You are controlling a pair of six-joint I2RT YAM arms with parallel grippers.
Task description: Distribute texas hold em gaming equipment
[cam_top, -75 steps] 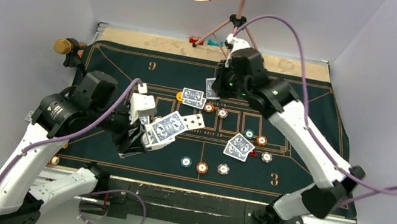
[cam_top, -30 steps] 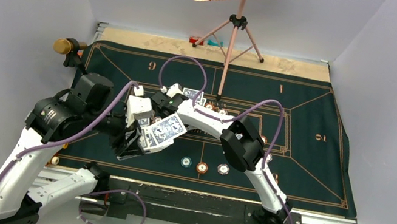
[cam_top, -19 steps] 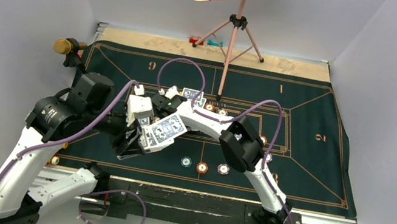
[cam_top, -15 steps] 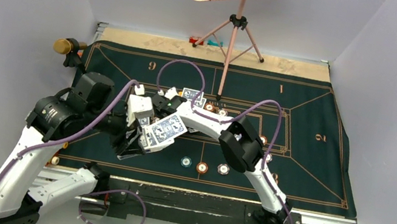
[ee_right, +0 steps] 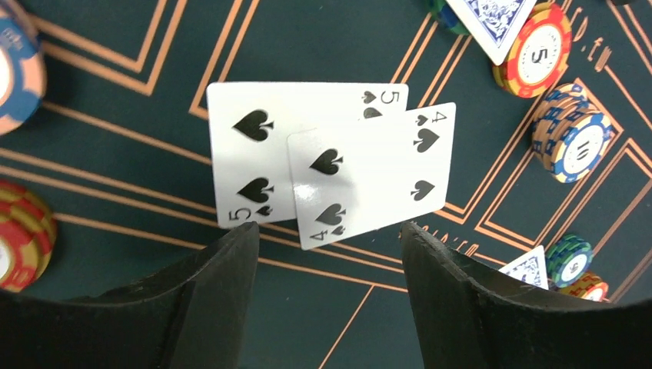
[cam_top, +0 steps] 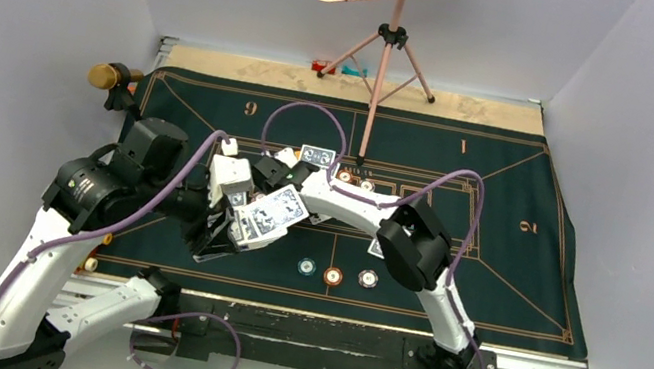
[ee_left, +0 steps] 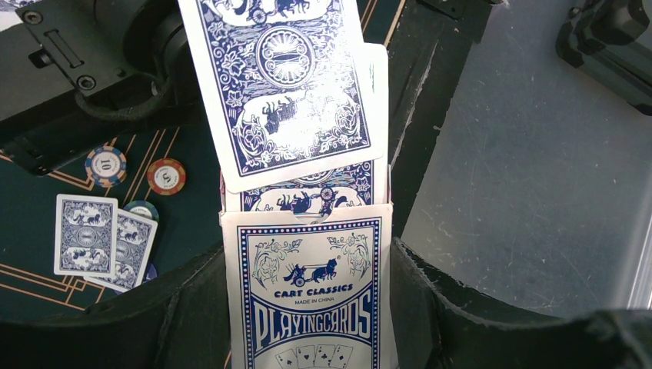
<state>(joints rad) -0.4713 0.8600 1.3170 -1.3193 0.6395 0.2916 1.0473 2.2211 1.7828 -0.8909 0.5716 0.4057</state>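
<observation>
Left gripper (ee_left: 307, 265): clamped on the box (ee_left: 307, 323), flap open. The top card (ee_left: 284, 84) stands well out of the box mouth, tilted, with a second card partly out behind it.

Hazard 1: only the box mouth holds the top card. Any tilt or jolt of the box may drop it face up, or off the mat (cam_top: 511, 268).

Right gripper (ee_right: 327, 231): just right of the box and beyond it, jaws apart, holding nothing. The five (ee_right: 246, 138) and four (ee_right: 384, 169) of spades lie face up on the mat below it, the four overlapping the five.

Hazard 2: the right wrist sits close to the box. A careless reach may strike the protruding cards.

Hazard 3: a downward move here may drag the two overlapped cards together.

Chips (ee_right: 573, 146): farther right of the box, near the four. A sweeping finger may topple the stack.
</observation>
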